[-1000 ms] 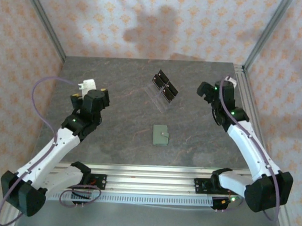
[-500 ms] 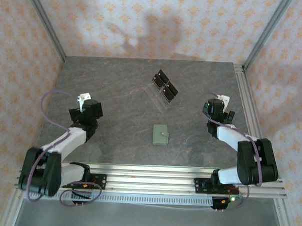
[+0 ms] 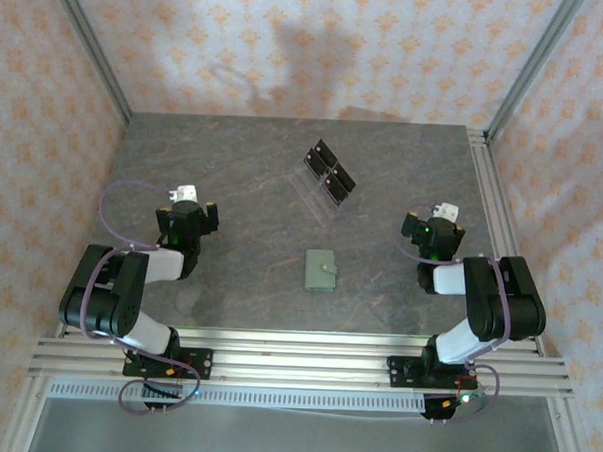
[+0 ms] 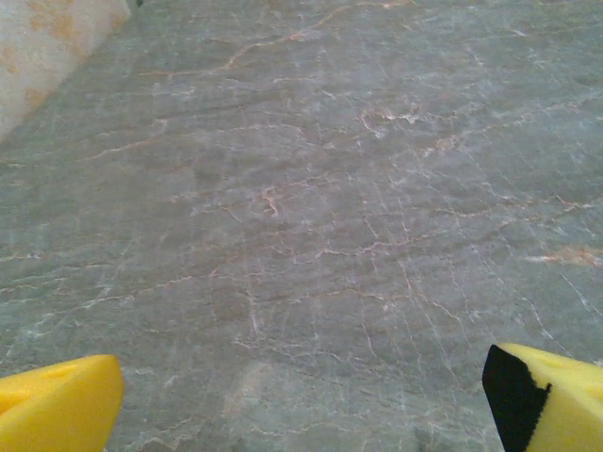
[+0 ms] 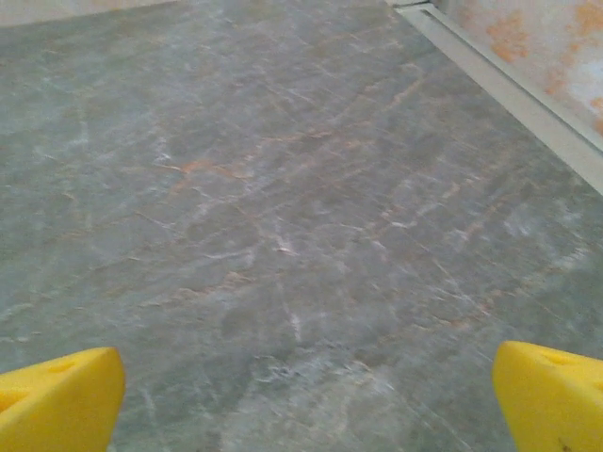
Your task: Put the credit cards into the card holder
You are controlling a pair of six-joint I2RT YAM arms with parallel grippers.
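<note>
The card holder (image 3: 321,270), a small sage-green wallet, lies shut on the grey stone table (image 3: 253,184), near the middle. The credit cards are on a clear stand at the middle back. My left gripper (image 3: 188,215) sits to the left of the card holder, well apart from it. In the left wrist view the left gripper (image 4: 301,405) is open, its yellow fingertips (image 4: 57,405) wide apart over bare stone. My right gripper (image 3: 433,230) is to the right of the wallet. The right gripper (image 5: 306,400) is open too, with only the tabletop between its fingertips (image 5: 551,395).
The clear stand with the black credit cards stands behind the wallet at the middle back. An aluminium rail (image 3: 493,194) runs along the table's right edge and shows again as a rail (image 5: 509,89) in the right wrist view. Patterned walls close in three sides.
Both arms have folded back toward their bases, and the grippers now sit lower and nearer the front. Both stay open. The wallet and the stand have not moved.
</note>
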